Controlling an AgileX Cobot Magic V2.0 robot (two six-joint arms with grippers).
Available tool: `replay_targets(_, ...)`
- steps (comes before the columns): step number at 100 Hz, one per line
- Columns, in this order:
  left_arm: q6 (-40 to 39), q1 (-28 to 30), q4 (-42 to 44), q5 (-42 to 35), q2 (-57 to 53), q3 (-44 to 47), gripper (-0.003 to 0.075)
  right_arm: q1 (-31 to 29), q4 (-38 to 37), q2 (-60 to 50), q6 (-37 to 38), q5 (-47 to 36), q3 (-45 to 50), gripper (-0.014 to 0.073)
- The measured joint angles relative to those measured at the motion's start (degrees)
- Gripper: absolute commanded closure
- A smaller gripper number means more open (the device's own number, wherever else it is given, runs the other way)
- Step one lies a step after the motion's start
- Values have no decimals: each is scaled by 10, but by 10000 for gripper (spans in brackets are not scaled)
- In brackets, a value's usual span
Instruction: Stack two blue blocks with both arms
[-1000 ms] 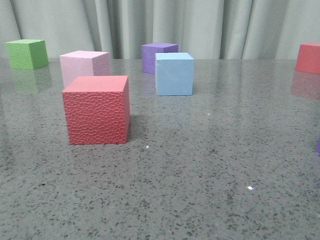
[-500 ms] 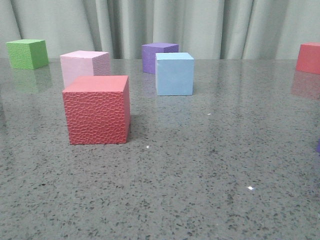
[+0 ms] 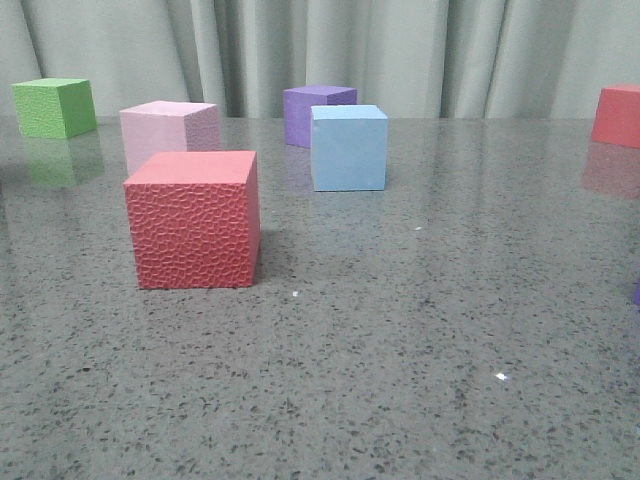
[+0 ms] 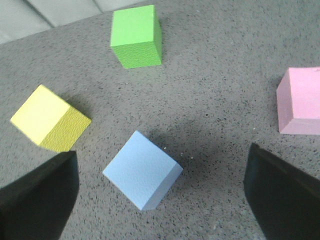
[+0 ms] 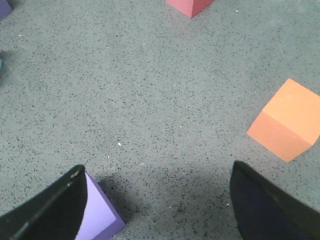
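Grey speckled table (image 3: pixel 400 340): we hover left gripper (image 4: pixel 160 200), fingers apart, above blue block (image 4: pixel 142 170); rotate to match its faces, then descend. Right gripper (image 5: pixel 157 205) fingers also apart.

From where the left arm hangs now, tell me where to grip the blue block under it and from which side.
Come straight down from above. The blue block sits flat but turned cornerwise between the open left gripper fingers, so probably rotate the wrist first, then close on two opposite flat side faces, not the corners.
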Motion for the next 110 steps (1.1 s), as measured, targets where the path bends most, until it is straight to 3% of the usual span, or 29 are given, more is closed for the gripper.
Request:
replay_targets(39,168,27,-23,63,78,-31,80,0,0,0,0,-1,0,13)
replay_targets(64,231,59,-37,75,102,-31,80,0,1,0,0,-1,0,13)
replay_targets(110,307,59,-49,76,151,-32,80,0,1,0,0,-4,0,13)
